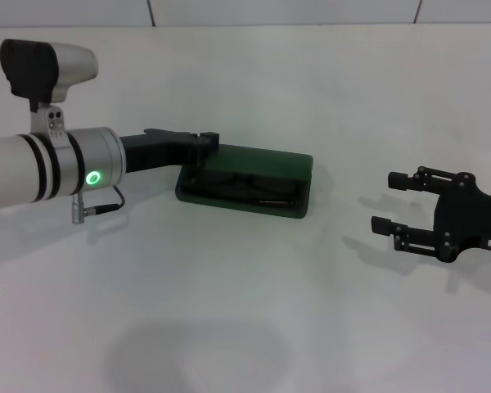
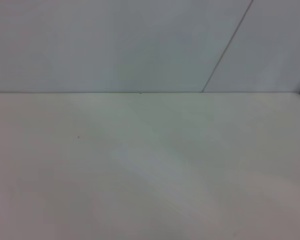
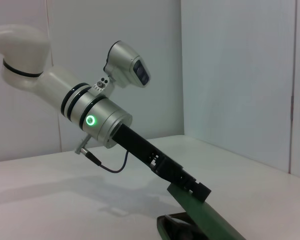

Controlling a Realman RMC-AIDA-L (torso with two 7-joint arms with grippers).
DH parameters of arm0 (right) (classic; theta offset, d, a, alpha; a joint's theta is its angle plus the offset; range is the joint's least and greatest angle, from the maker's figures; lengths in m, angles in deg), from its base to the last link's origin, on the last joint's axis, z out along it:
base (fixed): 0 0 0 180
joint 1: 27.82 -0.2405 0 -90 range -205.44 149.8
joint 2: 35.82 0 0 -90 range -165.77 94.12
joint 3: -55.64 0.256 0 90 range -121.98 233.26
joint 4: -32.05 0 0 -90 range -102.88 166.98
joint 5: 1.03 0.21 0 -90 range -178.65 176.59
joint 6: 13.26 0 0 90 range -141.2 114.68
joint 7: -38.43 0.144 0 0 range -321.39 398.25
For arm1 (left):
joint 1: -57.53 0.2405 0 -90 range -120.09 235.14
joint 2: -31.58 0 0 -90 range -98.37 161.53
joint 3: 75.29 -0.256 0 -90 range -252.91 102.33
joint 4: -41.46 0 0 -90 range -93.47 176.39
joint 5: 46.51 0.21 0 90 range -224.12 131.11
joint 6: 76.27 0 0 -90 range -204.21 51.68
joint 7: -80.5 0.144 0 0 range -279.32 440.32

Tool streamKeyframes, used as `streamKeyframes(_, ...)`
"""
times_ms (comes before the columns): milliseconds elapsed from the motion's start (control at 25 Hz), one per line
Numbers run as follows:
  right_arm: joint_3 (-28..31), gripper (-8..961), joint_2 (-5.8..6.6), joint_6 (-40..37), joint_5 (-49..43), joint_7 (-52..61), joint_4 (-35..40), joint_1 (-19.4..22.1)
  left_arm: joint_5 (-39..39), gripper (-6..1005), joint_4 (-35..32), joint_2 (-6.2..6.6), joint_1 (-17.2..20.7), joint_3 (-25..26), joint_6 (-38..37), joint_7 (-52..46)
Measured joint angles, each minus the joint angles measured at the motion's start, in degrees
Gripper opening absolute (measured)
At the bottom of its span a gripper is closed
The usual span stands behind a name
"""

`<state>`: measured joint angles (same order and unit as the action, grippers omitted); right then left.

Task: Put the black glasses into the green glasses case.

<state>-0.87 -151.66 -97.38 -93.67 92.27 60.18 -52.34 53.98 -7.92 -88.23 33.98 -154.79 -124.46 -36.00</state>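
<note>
Glasses: we see the black glasses [image 1: 244,185] lying inside the green glasses case [image 1: 299,201], dark thin lines on the dark lining. They are hard to make out.

Case: it sits in the middle of the white tabletop [image 1: 229,311]. In the head view the lid [image 3: 210,217] looks tipped over the tray. In the right wrist view it slopes up like a ramp above the base, so we think it is partly shut, not all the way.

Left gripper: our left gripper [image 1: 198,141] reaches in from the left and meets the far left corner of the lid. We cannot tell if its fingers are apart or together.

Right gripper: our right gripper [image 1: 399,201] waits on the right, well apart from the case. Its fingers are apart and hold nothing.

How it handles: we think the glasses are light, thin and easy to bend or scratch. The case looks hard and stiff, and smooth, so it could slide when pushed. The lid edge is the safe place to touch, not the lenses.

Where to hold: if the glasses had to move, we would take them by the middle bridge or the frame.

Around: the tabletop carries nothing else that we can see. A white wall [image 2: 115,45] stands at the far side.

In the way: only a temple arm sticking up could catch the lid. We cannot see if one does.
</note>
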Motion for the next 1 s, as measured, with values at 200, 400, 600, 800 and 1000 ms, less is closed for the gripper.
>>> streamKeyframes(200, 0.0, 692, 0.0, 0.0, 0.0, 0.1, 0.0, 0.0, -1.6, 136, 1.8, 0.01, -0.2, 0.0, 0.1, 2.2)
streamKeyframes(400, -0.1, 692, -0.08, 0.1, 0.0, 0.2, 0.0, 0.0, -6.5, 137, 4.9, 0.03, -0.4, 0.0, 1.4, 8.2)
streamKeyframes(600, -0.2, 692, -0.09, 0.1, 0.0, 0.3, -0.1, 0.0, -11.4, 139, 7.1, -0.01, -0.3, 0.0, 1.7, 14.4)
streamKeyframes(800, 0.0, 692, -0.1, -0.2, 0.0, 0.4, -0.1, 0.2, -14.5, 140, 5.7, 0.29, -0.2, 0.1, -0.5, 14.9)
streamKeyframes(1000, 0.0, 692, -0.09, -0.2, 0.0, 0.4, -0.1, 0.1, -16.7, 141, 5.7, 1.87, -2.6, 3.8, -9.9, 12.0)
